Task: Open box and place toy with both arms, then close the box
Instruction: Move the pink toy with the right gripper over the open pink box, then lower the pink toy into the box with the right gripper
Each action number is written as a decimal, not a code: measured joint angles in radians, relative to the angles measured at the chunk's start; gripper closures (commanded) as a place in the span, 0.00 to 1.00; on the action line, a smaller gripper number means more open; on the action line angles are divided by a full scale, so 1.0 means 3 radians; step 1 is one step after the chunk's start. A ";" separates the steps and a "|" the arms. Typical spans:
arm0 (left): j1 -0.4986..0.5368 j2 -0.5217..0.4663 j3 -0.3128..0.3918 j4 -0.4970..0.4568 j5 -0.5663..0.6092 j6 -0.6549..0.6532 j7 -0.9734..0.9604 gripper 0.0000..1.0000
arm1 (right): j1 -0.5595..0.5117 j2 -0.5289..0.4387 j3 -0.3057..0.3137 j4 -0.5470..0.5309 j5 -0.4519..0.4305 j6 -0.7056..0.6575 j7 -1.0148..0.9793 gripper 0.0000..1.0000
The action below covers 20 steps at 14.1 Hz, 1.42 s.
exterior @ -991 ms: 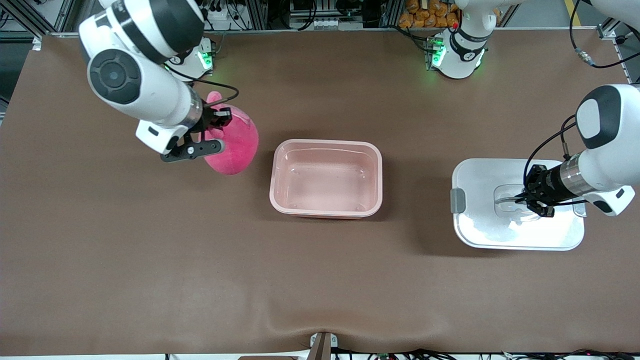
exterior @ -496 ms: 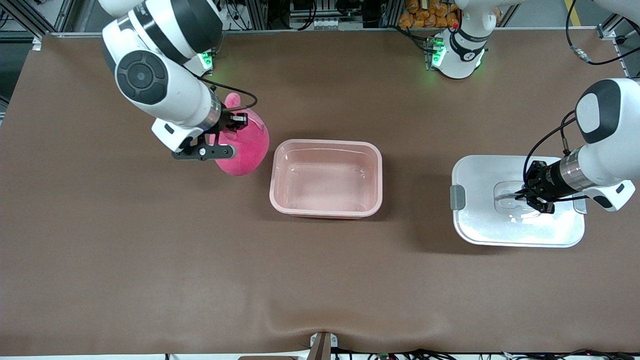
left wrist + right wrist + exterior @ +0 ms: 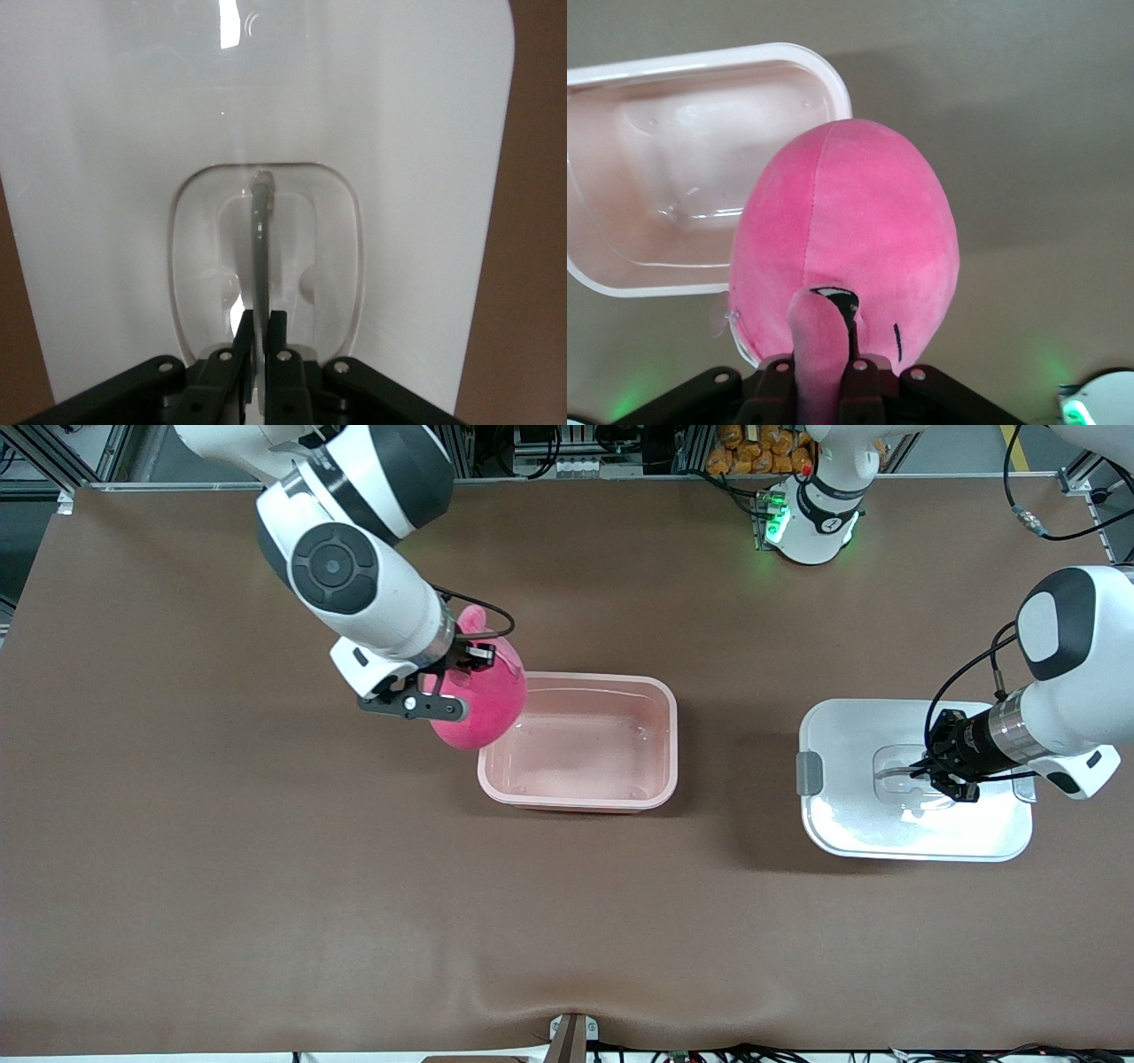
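Hanging from the right pincer, the toy was up in the air over the rim of the box at the corner toward the right arm's end of the counter. The pincer was pinching the toy by one floppy ear; in the right wrist view the ear ran up between the pressed fingers and the pink body hung below them, partly over the open box. A dark face mark showed on the plush just beside the ear.

The box stood open near the middle of the counter, upright, with nothing in it.

The lid was well apart from the box, toward the left arm's end of the counter, top face up, with a grey clip at the edge toward the box. The left pincer was at the recess in the lid's middle, pinching the thin grey handle; in the left wrist view the handle stood on edge in the recess and passed between the closed fingers of the left pincer. Whether the lid rested on the counter or was raised slightly could not be told.
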 measured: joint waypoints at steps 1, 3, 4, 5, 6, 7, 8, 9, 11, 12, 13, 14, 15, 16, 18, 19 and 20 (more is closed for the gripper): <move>0.0001 0.0000 0.0000 0.0000 -0.0007 0.0004 0.0000 1.00 | 0.0016 0.0024 0.0000 0.0010 0.0000 0.0044 0.0041 1.00; 0.0008 -0.0003 0.0001 0.0003 -0.0056 0.0023 0.0000 1.00 | 0.0029 0.0074 0.0000 0.0053 0.0004 0.0097 0.0110 1.00; 0.0017 -0.0006 0.0002 0.0009 -0.0117 0.0035 0.0000 1.00 | 0.0034 0.0110 0.0000 0.0095 0.0007 0.0102 0.0149 1.00; 0.0030 -0.0012 0.0003 0.0017 -0.0161 0.0042 0.0000 1.00 | 0.0042 0.0155 0.0000 0.0154 0.0010 0.0110 0.0183 1.00; 0.0046 -0.0020 0.0003 0.0021 -0.0180 0.0042 0.0000 1.00 | 0.0052 0.0203 0.0000 0.0209 0.0012 0.0130 0.0210 1.00; 0.0062 -0.0031 0.0003 0.0022 -0.0192 0.0042 0.0000 1.00 | 0.0062 0.0250 0.0000 0.0261 0.0015 0.0173 0.0222 1.00; 0.0074 -0.0048 0.0003 0.0022 -0.0198 0.0042 0.0000 1.00 | 0.0076 0.0293 0.0000 0.0293 0.0018 0.0231 0.0229 1.00; 0.0079 -0.0066 0.0003 0.0022 -0.0208 0.0042 0.0000 1.00 | 0.0100 0.0332 0.0000 0.0312 0.0020 0.0291 0.0253 1.00; 0.0080 -0.0091 0.0003 0.0022 -0.0229 0.0040 0.0000 1.00 | 0.0172 0.0420 0.0000 0.0329 0.0020 0.0430 0.0328 1.00; 0.0080 -0.0095 0.0003 0.0022 -0.0232 0.0039 0.0000 1.00 | 0.0204 0.0465 0.0000 0.0332 0.0020 0.0477 0.0346 1.00; 0.0080 -0.0097 0.0003 0.0022 -0.0233 0.0039 0.0000 1.00 | 0.0231 0.0510 0.0000 0.0345 0.0020 0.0506 0.0356 1.00; 0.0080 -0.0099 0.0002 0.0022 -0.0234 0.0038 0.0000 1.00 | 0.0246 0.0550 0.0000 0.0364 0.0020 0.0520 0.0364 1.00; 0.0080 -0.0101 0.0002 0.0022 -0.0235 0.0037 0.0000 1.00 | 0.0251 0.0582 0.0000 0.0388 0.0020 0.0522 0.0372 1.00; 0.0080 -0.0104 0.0002 0.0022 -0.0235 0.0035 0.0000 1.00 | 0.0251 0.0609 -0.0005 0.0406 0.0020 0.0522 0.0377 1.00; 0.0080 -0.0107 0.0001 0.0022 -0.0236 0.0033 0.0000 1.00 | 0.0251 0.0656 -0.0009 0.0421 0.0020 0.0521 0.0404 1.00; 0.0080 -0.0109 0.0001 0.0022 -0.0236 0.0032 0.0000 1.00 | 0.0256 0.0686 -0.0009 0.0422 0.0020 0.0522 0.0414 1.00; 0.0080 -0.0113 0.0001 0.0022 -0.0236 0.0032 0.0000 1.00 | 0.0263 0.0718 -0.0009 0.0423 0.0020 0.0523 0.0419 1.00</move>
